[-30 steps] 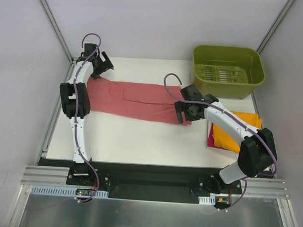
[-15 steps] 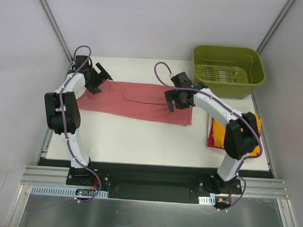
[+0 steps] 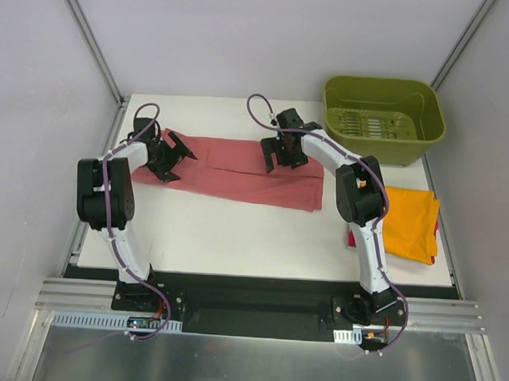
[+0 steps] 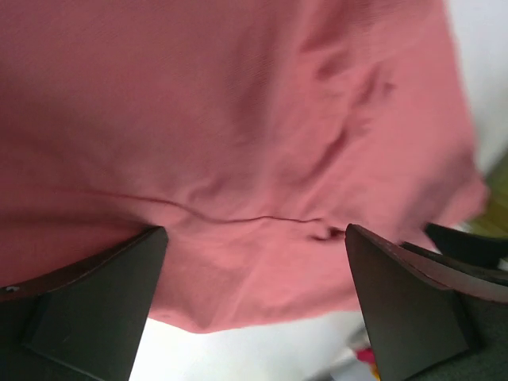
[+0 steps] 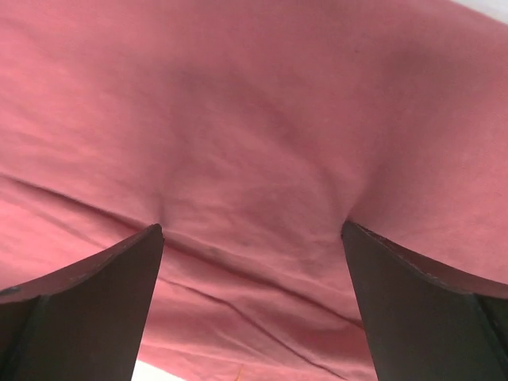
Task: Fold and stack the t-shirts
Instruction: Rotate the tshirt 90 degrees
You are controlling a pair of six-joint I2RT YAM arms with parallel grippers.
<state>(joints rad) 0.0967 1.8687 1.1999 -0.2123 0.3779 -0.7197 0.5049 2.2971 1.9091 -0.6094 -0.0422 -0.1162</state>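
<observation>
The dusty-red t-shirt lies as a long folded strip across the middle of the white table. My left gripper is open and sits low over the strip's left end; the red cloth fills its view between the fingers. My right gripper is open over the strip's upper edge near its right end, with red cloth spread under both fingers. The orange t-shirt lies folded at the right edge on top of the magenta-pink t-shirt, which shows only as a thin edge.
A green tub stands at the back right corner. The white table has a dark rail along its near edge. Grey walls and slanted frame posts close in the sides.
My right gripper has moved from the strip's right end up and left to its upper edge, still near that end. My left gripper has come down from the far left corner onto the strip's left end.
</observation>
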